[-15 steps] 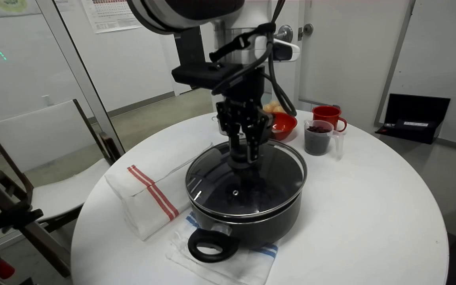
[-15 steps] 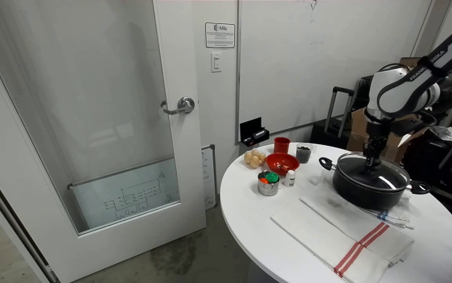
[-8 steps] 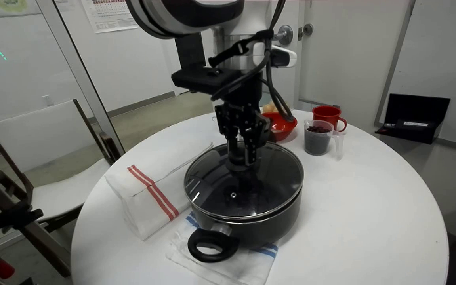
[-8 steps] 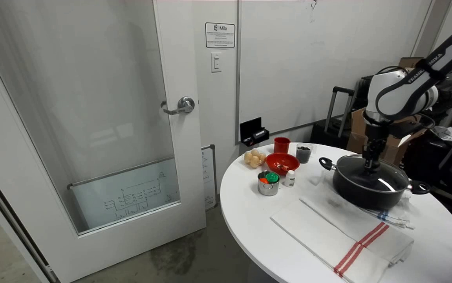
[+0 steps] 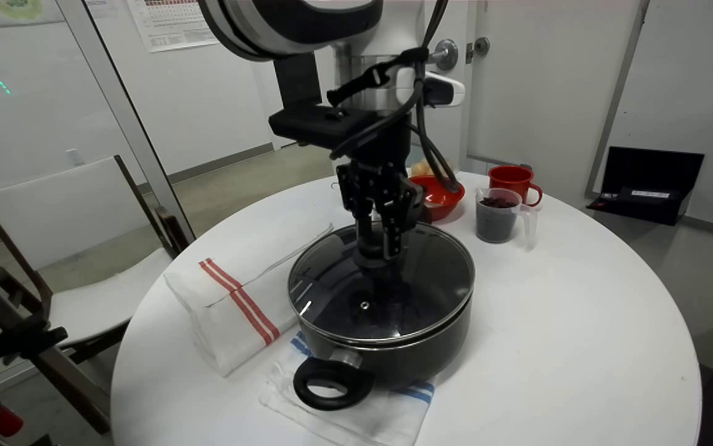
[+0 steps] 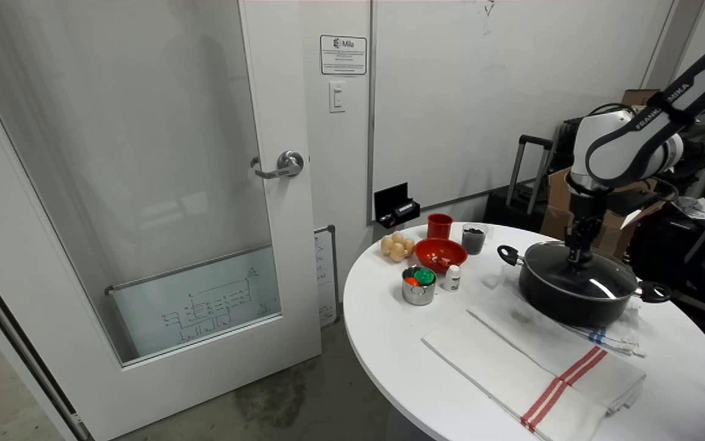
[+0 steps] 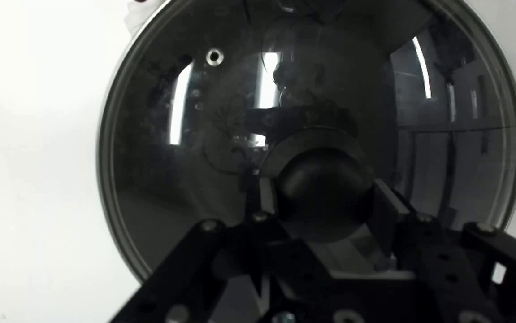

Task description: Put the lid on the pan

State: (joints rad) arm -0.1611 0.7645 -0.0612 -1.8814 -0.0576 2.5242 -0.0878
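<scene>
The clear glass lid [image 5: 337,291] lies level over the black pan [image 5: 418,365], covering its mouth. A thin dark band shows between the two rims, so I cannot tell if they touch all round. My gripper [image 5: 378,244] points straight down and its fingers are shut on the lid's dark knob. In the wrist view, the round knob [image 7: 325,193] sits between both finger pads. The lid [image 6: 603,278] and pan [image 6: 566,303] also show in another exterior view, with black loop handles on both sides. The pan's inside is seen only darkly through the glass.
The pan stands on a blue-striped cloth [image 5: 381,415] on the round white table [image 5: 579,322]. A folded red-striped towel [image 5: 238,291] lies beside it. A red bowl [image 6: 441,254], red mug [image 5: 513,179], measuring cup [image 5: 495,217], metal cup [image 6: 418,294] and white bottle [image 6: 452,278] stand further off.
Over the first half second my gripper and the lid moved down slightly and shifted a little left in an exterior view. In the last half second almost nothing has moved.
</scene>
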